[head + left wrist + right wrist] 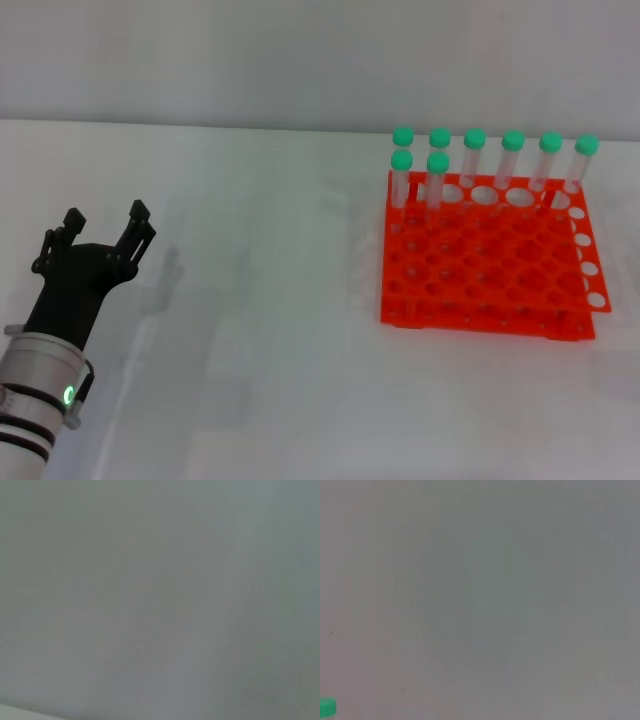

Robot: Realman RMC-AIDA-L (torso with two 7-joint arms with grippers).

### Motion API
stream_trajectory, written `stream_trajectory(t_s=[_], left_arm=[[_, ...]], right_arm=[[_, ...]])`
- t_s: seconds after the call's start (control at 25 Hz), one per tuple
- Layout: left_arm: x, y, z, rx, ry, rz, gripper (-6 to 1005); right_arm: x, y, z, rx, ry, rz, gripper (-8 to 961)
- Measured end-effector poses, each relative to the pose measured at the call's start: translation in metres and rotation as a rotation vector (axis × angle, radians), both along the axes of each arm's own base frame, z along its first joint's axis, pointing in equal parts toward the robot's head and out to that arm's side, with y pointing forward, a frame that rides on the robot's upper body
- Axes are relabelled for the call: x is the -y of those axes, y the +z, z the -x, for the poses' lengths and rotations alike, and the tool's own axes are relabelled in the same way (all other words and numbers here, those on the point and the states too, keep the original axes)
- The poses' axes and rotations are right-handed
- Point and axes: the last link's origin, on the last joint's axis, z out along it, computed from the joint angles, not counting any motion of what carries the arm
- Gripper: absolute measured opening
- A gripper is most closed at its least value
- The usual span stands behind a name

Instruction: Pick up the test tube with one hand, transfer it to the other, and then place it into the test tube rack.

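Observation:
The orange-red test tube rack (480, 275) stands on the white table at the right of the head view. Several clear tubes with green caps stand upright in its far rows; two of them (437, 185) are in the second row. No tube lies loose on the table, and I cannot tell the task's tube from the others. My left gripper (106, 218), on the green-lit arm, is open and empty at the left, far from the rack. My right gripper is out of view. A green cap (326, 707) shows at the edge of the right wrist view.
The white table (260, 300) stretches between my left gripper and the rack. A pale wall runs along the far edge. The left wrist view shows only a plain grey surface.

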Motion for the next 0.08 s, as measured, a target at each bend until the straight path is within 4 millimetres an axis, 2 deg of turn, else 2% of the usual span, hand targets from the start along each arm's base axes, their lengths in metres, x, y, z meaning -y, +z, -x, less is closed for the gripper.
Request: stream_trajectory(t_s=[0.08], left_arm=[[-0.0013,0.0,-0.001,-0.001,-0.003,0.0,865]], right_arm=[[-0.0011,0.0005,0.0002,-0.005,-0.001,-0.001,765]])
